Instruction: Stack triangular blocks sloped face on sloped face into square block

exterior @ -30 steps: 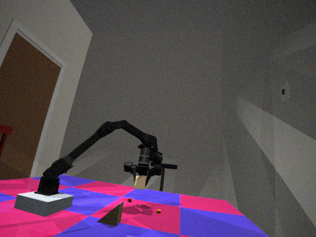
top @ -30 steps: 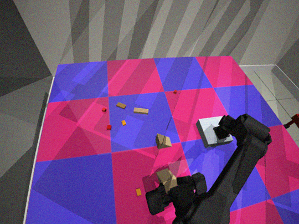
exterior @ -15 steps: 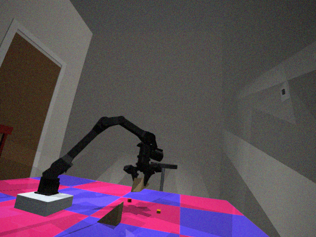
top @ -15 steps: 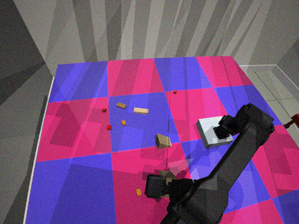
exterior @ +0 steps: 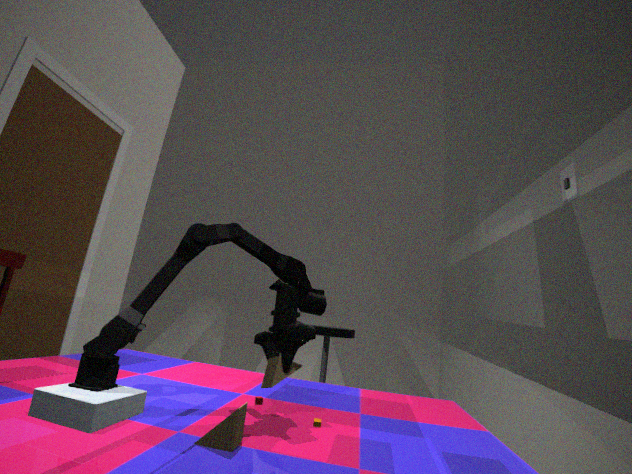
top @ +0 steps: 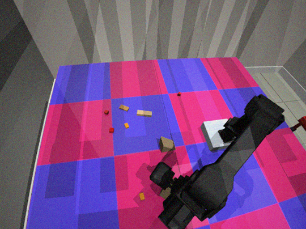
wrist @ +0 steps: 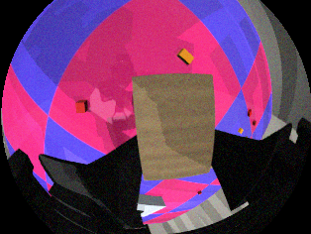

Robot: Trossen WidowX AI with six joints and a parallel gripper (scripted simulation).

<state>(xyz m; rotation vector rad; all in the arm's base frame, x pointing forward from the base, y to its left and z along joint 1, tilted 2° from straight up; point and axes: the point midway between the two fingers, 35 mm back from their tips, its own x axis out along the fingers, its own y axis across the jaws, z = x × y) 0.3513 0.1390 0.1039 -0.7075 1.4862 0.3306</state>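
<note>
One triangular block (top: 167, 144) (exterior: 227, 431) stands on the table, its slope rising to an upright face at the right in the exterior view. I cannot make it out in the wrist view. My gripper (exterior: 278, 363) is shut on the other triangular block (top: 165, 192) (exterior: 272, 375) (wrist: 173, 126) and holds it well above the table, tilted. In the top view the arm partly hides this held block. In the wrist view a broad flat face of it fills the middle between the dark fingers. The two triangular blocks are apart.
An orange cube (top: 141, 196) (exterior: 317, 422) (wrist: 185, 57) and a red cube (exterior: 258, 401) (wrist: 81, 106) lie near the hand. Farther off are small tan blocks (top: 123, 108) (top: 144, 113), another orange cube (top: 126, 125) and several red cubes. The arm stands on a white base (top: 214, 146) (exterior: 61, 408).
</note>
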